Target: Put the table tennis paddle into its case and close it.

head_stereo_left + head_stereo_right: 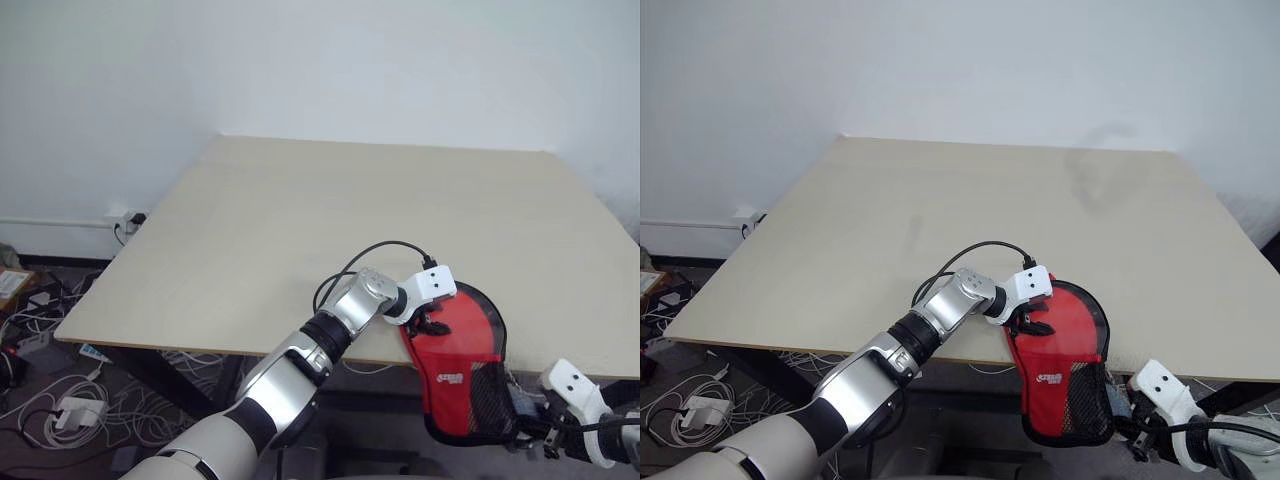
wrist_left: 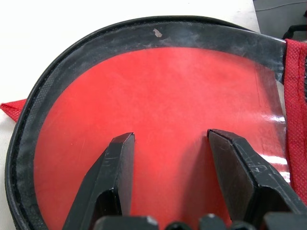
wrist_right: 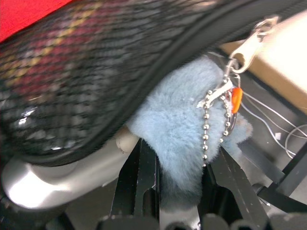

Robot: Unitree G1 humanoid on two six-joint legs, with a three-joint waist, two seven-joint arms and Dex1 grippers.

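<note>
Pinching blue fluffy charm [image 3: 184, 139] on case [image 1: 462, 372]: right tool [image 3: 178, 189].

- Even, soft light is falling on the table [image 1: 300, 220]; shadows staying faint.
- Glare is glinting off the paddle [image 2: 158, 120].
- Mesh patch [image 3: 72, 67] is blurring close up.

The case [image 1: 455, 365] is bright red with black zipper edging, a black mesh patch [image 1: 492, 400] over its lower part and a small white logo [image 1: 452, 379] on the fabric. Through the mesh, yellow and dark red stripes show (blurred). The paddle [image 2: 153, 129] face is glossy red inside a black rim. The counter [image 1: 300, 220] is pale beige. Each pincer has 2 black fingers [image 2: 112, 182]. A pale blue fluffy charm [image 3: 182, 134] hangs on a silver ball chain [image 3: 208, 124] with an orange tab [image 3: 236, 98].
</note>
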